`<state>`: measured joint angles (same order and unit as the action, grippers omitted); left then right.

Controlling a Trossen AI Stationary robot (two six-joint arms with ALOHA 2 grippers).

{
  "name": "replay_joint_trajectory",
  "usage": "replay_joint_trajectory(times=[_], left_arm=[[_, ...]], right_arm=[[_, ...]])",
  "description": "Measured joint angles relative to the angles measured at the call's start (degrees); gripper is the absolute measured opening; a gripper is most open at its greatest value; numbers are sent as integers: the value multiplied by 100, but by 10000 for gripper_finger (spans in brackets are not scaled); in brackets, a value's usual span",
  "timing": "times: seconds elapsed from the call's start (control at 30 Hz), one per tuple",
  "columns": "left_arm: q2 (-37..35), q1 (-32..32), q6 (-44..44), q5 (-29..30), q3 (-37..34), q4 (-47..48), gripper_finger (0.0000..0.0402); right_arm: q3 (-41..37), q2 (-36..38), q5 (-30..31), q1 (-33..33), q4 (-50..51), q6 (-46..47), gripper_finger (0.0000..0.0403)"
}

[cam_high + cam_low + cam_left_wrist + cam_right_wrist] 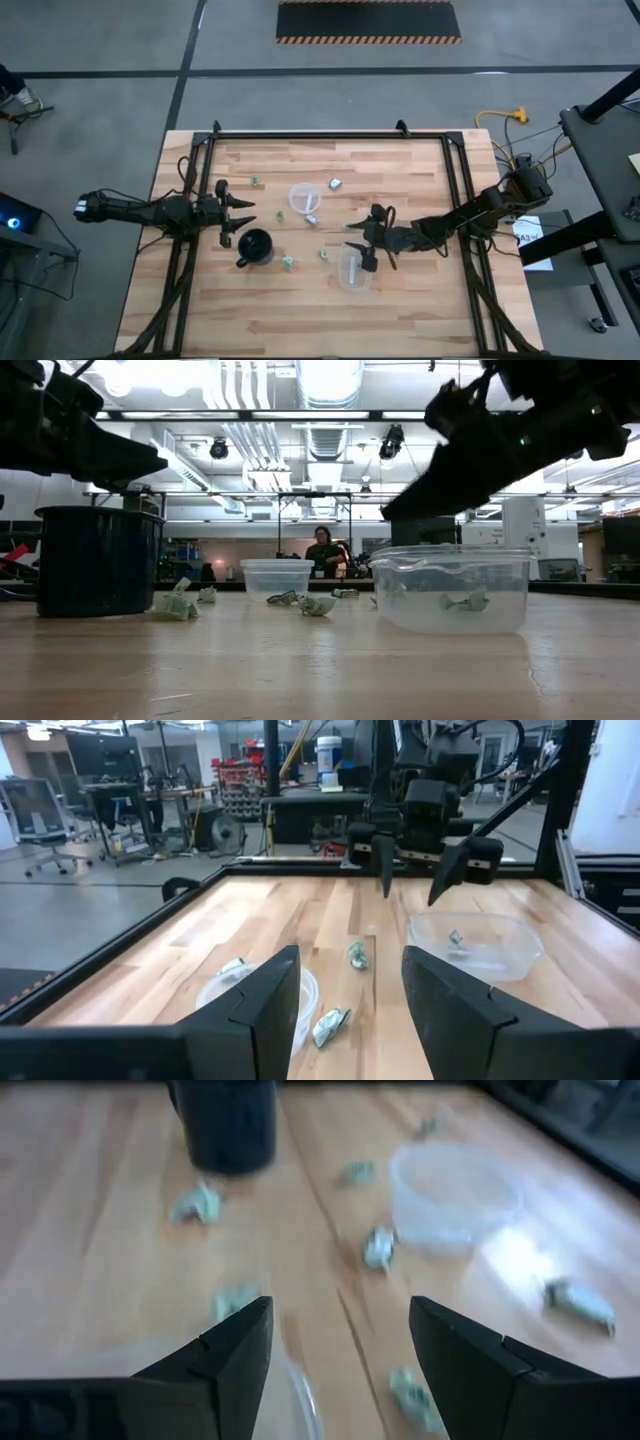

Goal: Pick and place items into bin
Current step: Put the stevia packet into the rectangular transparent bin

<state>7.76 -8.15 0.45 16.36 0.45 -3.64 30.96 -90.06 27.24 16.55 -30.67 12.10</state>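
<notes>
Overhead, a pale wooden bench (300, 300) framed by black rails carries two dark robot arms reaching toward its middle. The right end effector (366, 249) hangs above the far end of a clear, rectangular plastic bin (354, 268), its two fingers spread apart and holding nothing. From table height, one small crumpled pale green piece (462, 601) already lies inside that bin (450, 588).

The left end effector (233, 212) waits at the bench's left side, just beside a black mug (256, 247), its fingers also parted and empty.

The remaining items, tiny pale green and whitish crumpled scraps, lie scattered on the wood: one (288, 263) just right of the mug, one (324, 254) near the bin's left edge, one (336, 183) farther back, and one (313, 218) touching or just beside a clear round plastic tub (304, 197). A person sits far off in the room behind.

Most of the task appears still undone. The scraps are small, light and flat, so fingers closing on one could pinch only an edge and drop it, or skid it across the wood. The piece by the bin sits close to its wall; a descent there could nudge the lightweight bin and shift it.
</notes>
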Motion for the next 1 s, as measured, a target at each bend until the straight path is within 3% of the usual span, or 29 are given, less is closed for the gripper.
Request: replay_joint_trajectory(times=[0.17, 0.3, 0.53, 0.73, 1.0], left_arm=[[126, 0, -2, 0, 0, -26, 162], [214, -1, -4, 0, 0, -33, 162], [356, 0, -4, -2, 0, -38, 162], [463, -1, -4, -4, 0, -39, 162], [495, 1, -5, -17, 0, -39, 162]], right_arm=[[186, 120, -170, -200, 1224, 523, 224], [194, 342, -216, -426, 1628, 484, 224], [160, 907, -1154, -1160, 2217, -54, 224], [151, 820, -2331, -1795, 2183, -906, 224], [117, 172, -2647, -2040, 1586, -1537, 224]])
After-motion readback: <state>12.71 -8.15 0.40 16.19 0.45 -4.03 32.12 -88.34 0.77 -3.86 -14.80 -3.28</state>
